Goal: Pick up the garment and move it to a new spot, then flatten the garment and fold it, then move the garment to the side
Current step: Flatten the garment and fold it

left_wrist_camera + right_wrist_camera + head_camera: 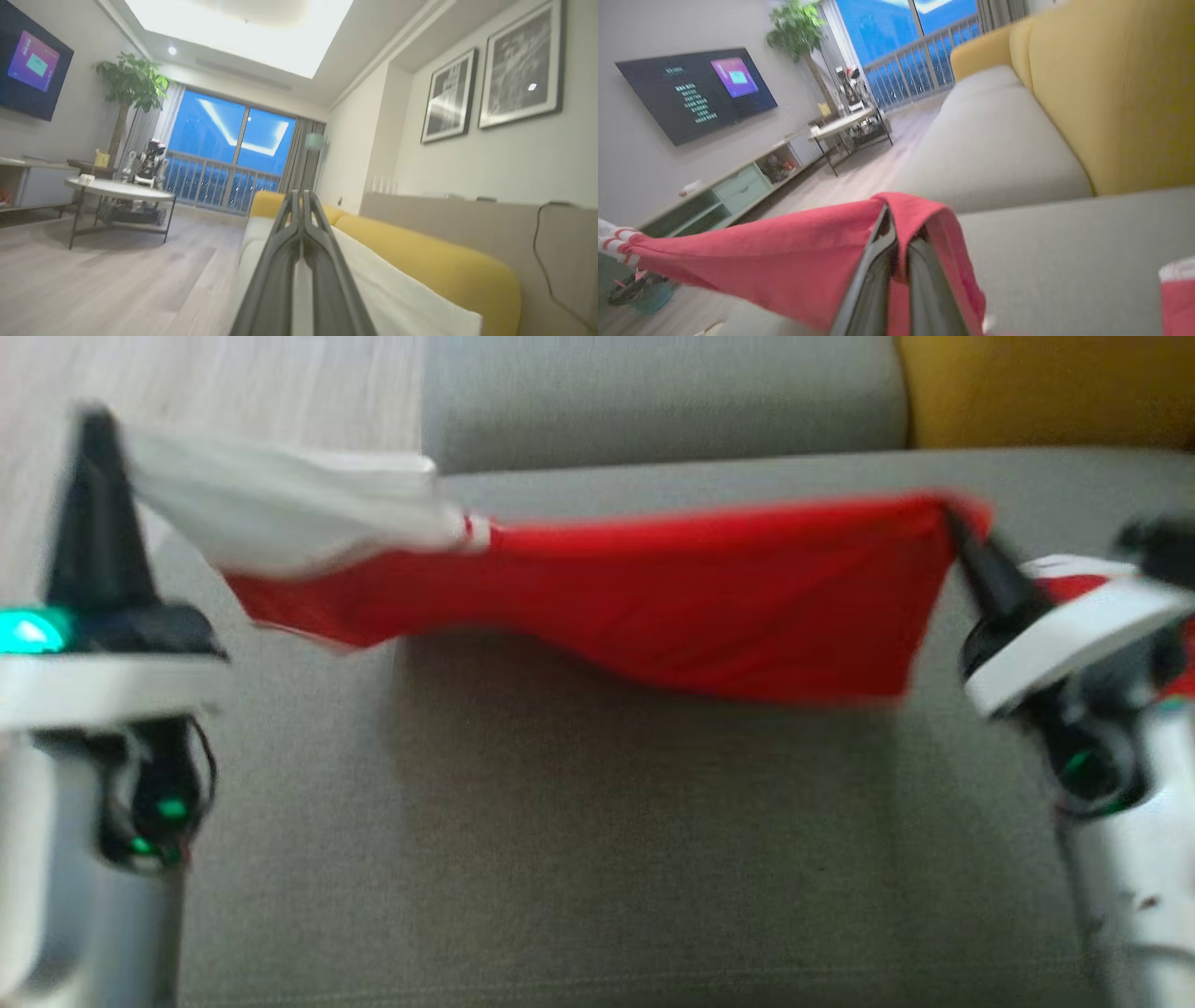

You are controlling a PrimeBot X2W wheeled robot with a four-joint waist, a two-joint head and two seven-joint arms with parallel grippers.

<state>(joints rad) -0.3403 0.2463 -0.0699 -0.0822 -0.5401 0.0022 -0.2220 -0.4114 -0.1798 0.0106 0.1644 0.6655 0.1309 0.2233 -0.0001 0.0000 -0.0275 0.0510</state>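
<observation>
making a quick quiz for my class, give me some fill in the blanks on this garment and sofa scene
1. The right gripper is shut on the ____ end of the garment.
2. The left gripper is shut on its ____ end.
3. The garment hangs stretched between them over the ____ sofa seat.
4. The cushion behind the seat is ____.

Missing words: red; white; grey; yellow

Head view is soft with motion blur — the garment [653,607] smears at its edges and casts a dim shadow on the sofa seat [560,821]. In the left wrist view a ceiling panel [243,28] glares white, the walls bow toward the edges — the window [229,135] glows blue.
</observation>
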